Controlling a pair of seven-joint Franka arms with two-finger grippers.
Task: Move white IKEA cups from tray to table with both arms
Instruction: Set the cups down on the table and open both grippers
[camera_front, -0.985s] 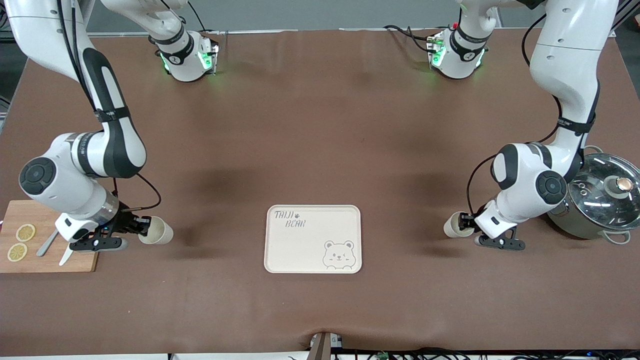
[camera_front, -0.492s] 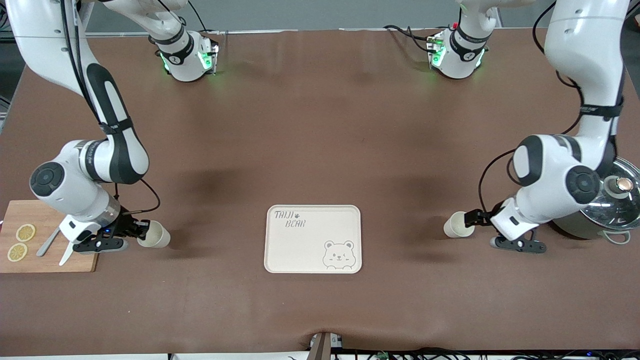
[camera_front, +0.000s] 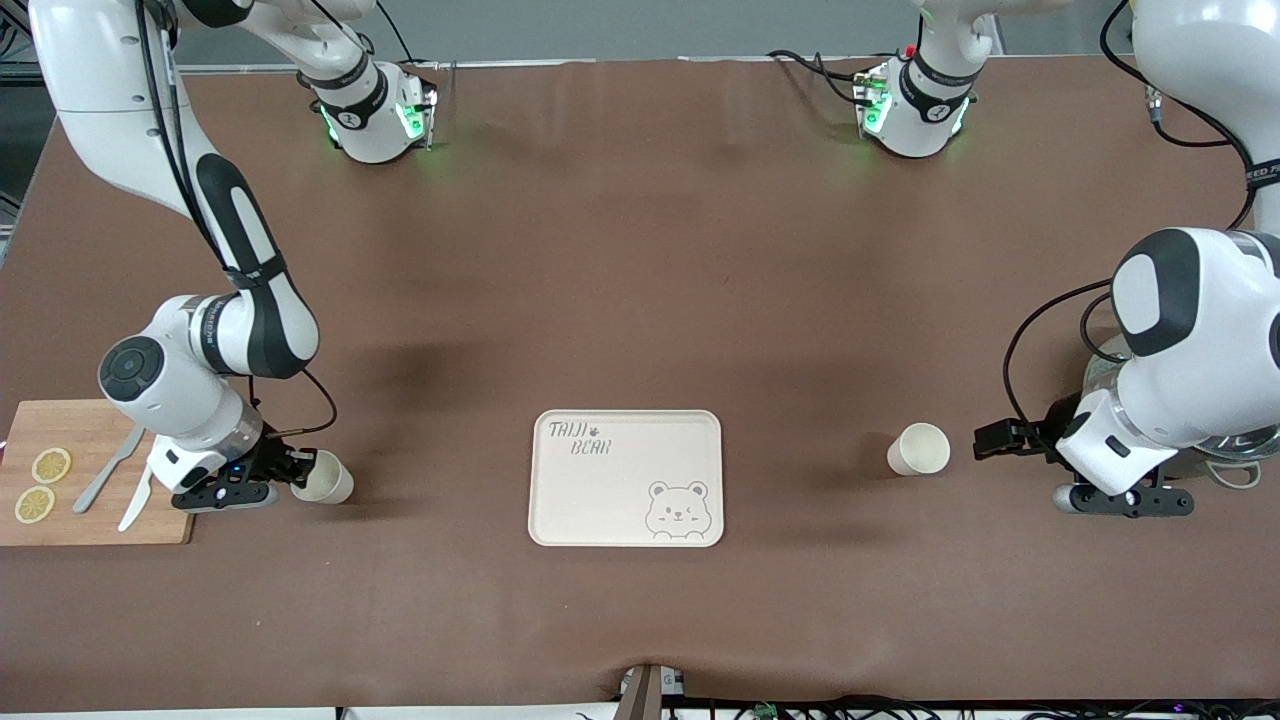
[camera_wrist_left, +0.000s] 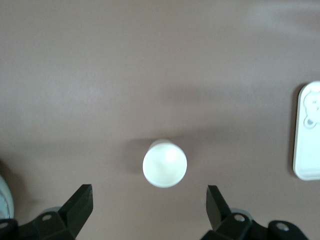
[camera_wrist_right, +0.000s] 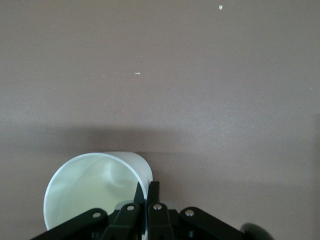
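One white cup (camera_front: 918, 449) stands upright on the brown table, between the bear tray (camera_front: 625, 478) and the left arm. It also shows in the left wrist view (camera_wrist_left: 164, 163). My left gripper (camera_front: 990, 440) is open and empty, drawn back from this cup toward the left arm's end; its fingertips (camera_wrist_left: 80, 202) stand wide apart. My right gripper (camera_front: 300, 468) is shut on the rim of the second white cup (camera_front: 323, 478), which it holds low at the table beside the cutting board. In the right wrist view the fingers (camera_wrist_right: 153, 192) pinch the cup's wall (camera_wrist_right: 95, 192).
A wooden cutting board (camera_front: 95, 520) with two lemon slices, a knife and a fork lies at the right arm's end. A grey pot with a glass lid (camera_front: 1235, 445) is mostly hidden under the left arm. The tray's edge shows in the left wrist view (camera_wrist_left: 307, 132).
My left gripper has let go of its cup and drawn back toward the left arm's end. My right gripper has lowered its cup and turned it more upright.
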